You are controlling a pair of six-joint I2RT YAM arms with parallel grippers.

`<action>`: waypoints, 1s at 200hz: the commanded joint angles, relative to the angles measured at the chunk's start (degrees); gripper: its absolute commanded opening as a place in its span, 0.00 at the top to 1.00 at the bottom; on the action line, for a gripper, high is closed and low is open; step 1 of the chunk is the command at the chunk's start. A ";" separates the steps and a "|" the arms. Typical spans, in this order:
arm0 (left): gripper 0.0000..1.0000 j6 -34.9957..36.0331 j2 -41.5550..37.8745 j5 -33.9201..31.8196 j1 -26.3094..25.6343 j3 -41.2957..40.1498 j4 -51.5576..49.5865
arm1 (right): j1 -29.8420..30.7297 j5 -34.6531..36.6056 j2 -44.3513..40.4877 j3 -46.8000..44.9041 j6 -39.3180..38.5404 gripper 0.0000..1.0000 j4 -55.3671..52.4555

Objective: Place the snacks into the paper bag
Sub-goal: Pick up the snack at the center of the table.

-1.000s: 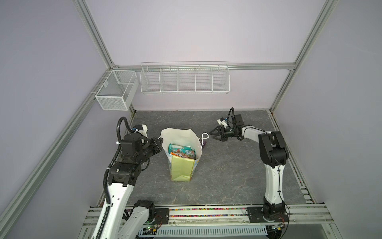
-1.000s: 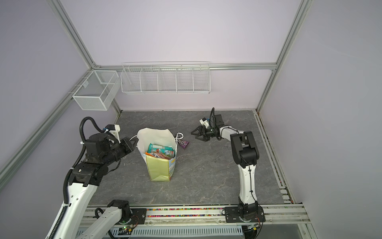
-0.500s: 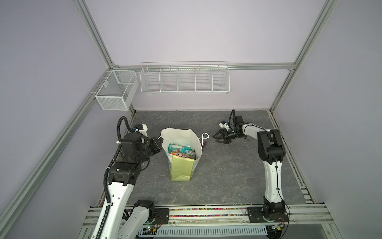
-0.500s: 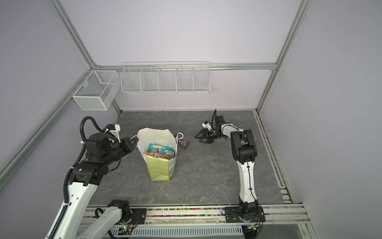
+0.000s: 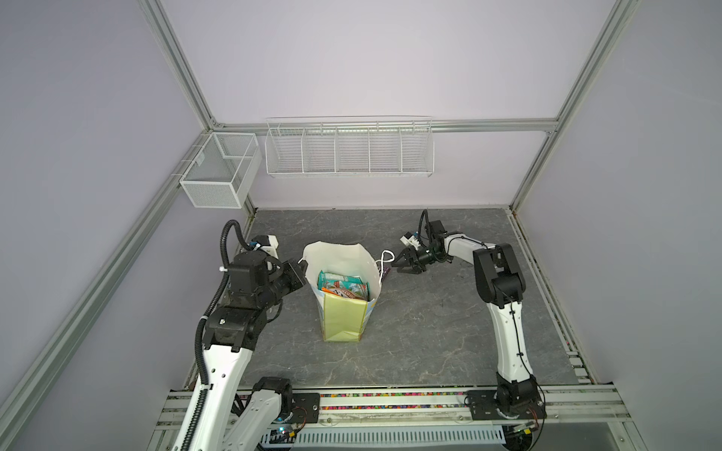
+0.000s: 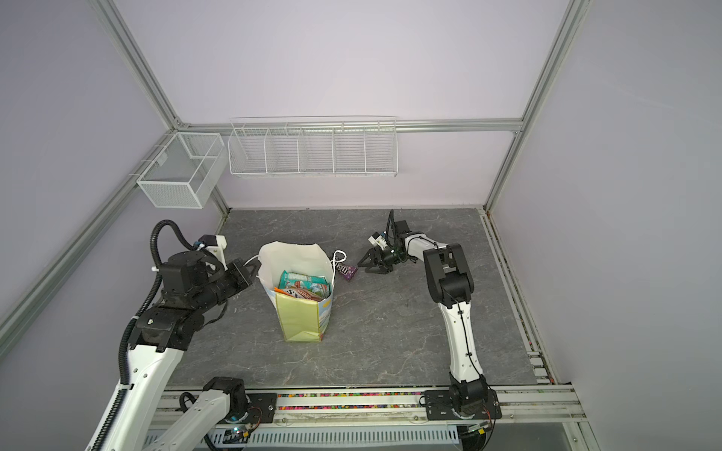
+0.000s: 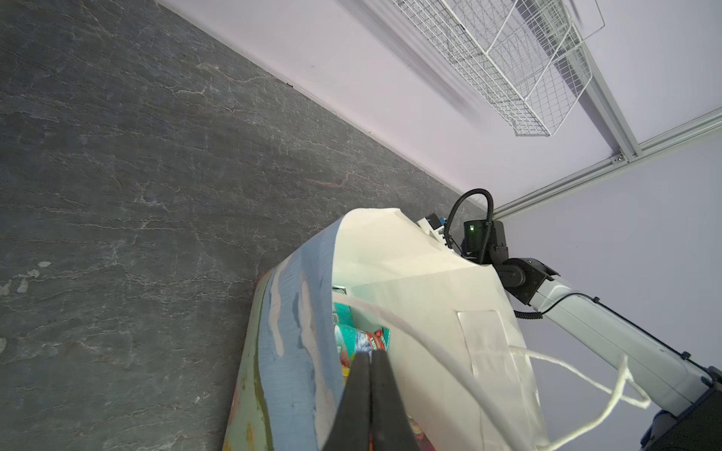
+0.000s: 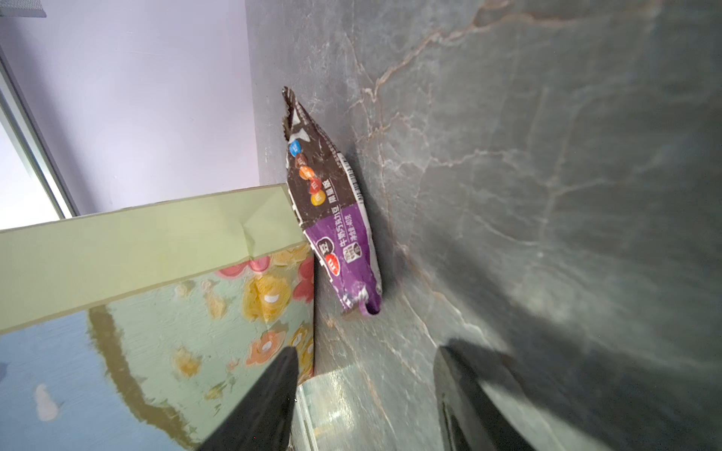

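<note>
The paper bag stands upright mid-table with its mouth open. Inside it lie several snacks, among them a teal pouch. My left gripper is shut on the bag's left rim, the printed outside on one side of the fingers and the white inside on the other. A brown-purple M&M's pack lies on the table against the bag's right side. My right gripper hovers low just right of the pack, open and empty.
A white cord handle hangs over the bag's right edge near the pack. Two white wire baskets hang on the back and left walls. An aluminium rail runs along the table's front edge.
My right gripper has moved left and down toward the M&M's pack beside the bag, and its jaws have narrowed. The left gripper and the bag have stayed still.
</note>
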 commanded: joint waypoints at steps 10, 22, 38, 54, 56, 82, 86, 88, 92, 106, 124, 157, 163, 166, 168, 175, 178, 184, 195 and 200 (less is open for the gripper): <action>1.00 0.31 -1.26 -0.73 0.00 3.14 2.24 | 1.54 1.99 1.56 0.31 0.87 0.47 0.84; 1.00 0.31 -1.37 -0.82 0.00 3.13 2.10 | 1.90 2.74 1.50 -0.05 2.26 0.48 2.19; 1.00 0.32 -1.43 -0.81 0.01 3.13 2.08 | 2.45 3.29 1.38 -1.14 4.82 0.50 5.24; 1.00 0.39 -1.46 -0.83 0.01 3.21 1.99 | 2.74 4.18 1.30 -2.04 6.69 0.52 7.40; 1.00 0.40 -1.44 -0.84 0.01 3.21 1.96 | 2.81 4.32 1.19 -2.17 6.87 0.52 7.67; 1.00 0.48 -1.39 -0.90 0.05 3.21 1.85 | 3.00 6.30 0.75 -4.13 10.04 0.55 11.33; 1.00 0.48 -1.44 -0.84 0.01 3.21 1.90 | 2.93 6.71 0.66 -4.41 10.47 0.56 11.87; 1.00 0.47 -1.41 -0.84 0.01 3.21 1.90 | 2.96 6.91 0.59 -4.55 10.65 0.57 12.09; 1.00 0.49 -1.50 -0.81 0.00 3.17 1.94 | 3.08 7.35 0.45 -4.74 11.05 0.58 12.46; 1.00 0.49 -1.54 -0.94 0.01 3.08 1.99 | 3.18 8.69 0.18 -5.66 12.32 0.62 13.87; 1.00 0.47 -1.53 -0.97 0.01 2.96 1.99 | 3.30 9.74 -0.15 -6.84 13.90 0.67 15.95; 1.00 0.40 -1.50 -0.73 0.03 2.95 1.98 | 3.60 10.90 -0.33 -8.35 15.13 0.79 18.27; 1.00 0.40 -1.54 -0.77 0.01 2.95 1.95 | 3.66 11.17 -0.46 -8.71 15.18 0.82 18.52; 1.00 0.40 -1.53 -0.78 0.00 2.95 1.98 | 3.71 11.30 -0.59 -8.89 15.23 0.83 18.67; 1.00 0.40 -1.59 -0.74 0.00 2.95 1.99 | 3.73 11.38 -0.71 -9.07 15.27 0.84 18.80; 1.00 0.43 -1.62 -0.80 0.02 2.91 1.92 | 3.83 11.53 -1.08 -9.76 15.37 0.88 19.34; 1.00 0.48 -1.71 -0.82 0.01 2.87 1.90 | 3.80 11.57 -1.30 -10.10 15.46 0.90 19.60; 1.00 0.49 -1.76 -0.81 0.00 2.86 1.91 | 3.87 11.66 -1.77 -10.69 15.61 0.92 20.13; 1.00 0.49 -1.74 -0.82 0.00 2.78 1.88 | 3.95 11.93 -2.71 -11.77 15.96 0.93 20.94; 1.00 0.42 -1.64 -0.86 0.01 2.78 1.98 | 3.97 11.87 -3.30 -12.25 16.11 0.93 21.36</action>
